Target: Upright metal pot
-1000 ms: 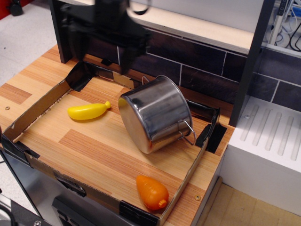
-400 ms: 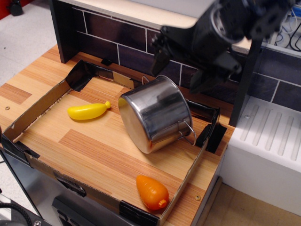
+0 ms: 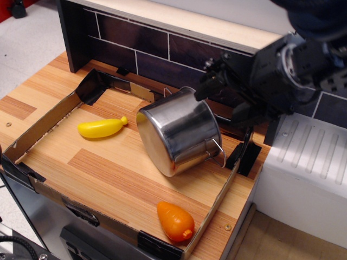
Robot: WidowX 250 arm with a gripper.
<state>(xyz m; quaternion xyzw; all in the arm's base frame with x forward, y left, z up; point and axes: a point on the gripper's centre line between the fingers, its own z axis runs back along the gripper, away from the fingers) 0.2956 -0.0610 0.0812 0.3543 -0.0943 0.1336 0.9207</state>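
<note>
**Pot on its side in the tray, arm hanging off to the right**

Starting at the front edge: there's an orange toy carrot (image 3: 175, 221) lying near the front right corner of the cardboard tray (image 3: 40, 129), close to the low front wall, well apart from everything else. The tray is a shallow cardboard thing with black tape at the corners, sitting on a wood-grain bench (image 3: 21, 100) whose grain shows through as the tray floor.

Middle of the tray, toward the right: the metal pot (image 3: 180, 131). It's not upright. It's tipped over, resting on its lower side wall with the flat shiny base facing the camera and down to the left, and the open mouth pointing up and away to the right. One thin wire loop handle (image 3: 216, 151) sticks out on the right side, near the tray's right wall. To the left of the pot, a clear gap away, a yellow toy banana (image 3: 101, 128) lies flat on the tray floor.

Further back and to the right, the black tool (image 3: 230, 92) is above the tray's far right corner, just beside the pot's upper rim. It's blurry, so I honestly can't tell whether it touches the rim or how far apart its jaws are. It isn't visibly holding anything.

Behind it all is a dark tiled backsplash (image 3: 141, 51), and a white ribbed drainboard (image 3: 312, 157) sits off to the right.
</note>
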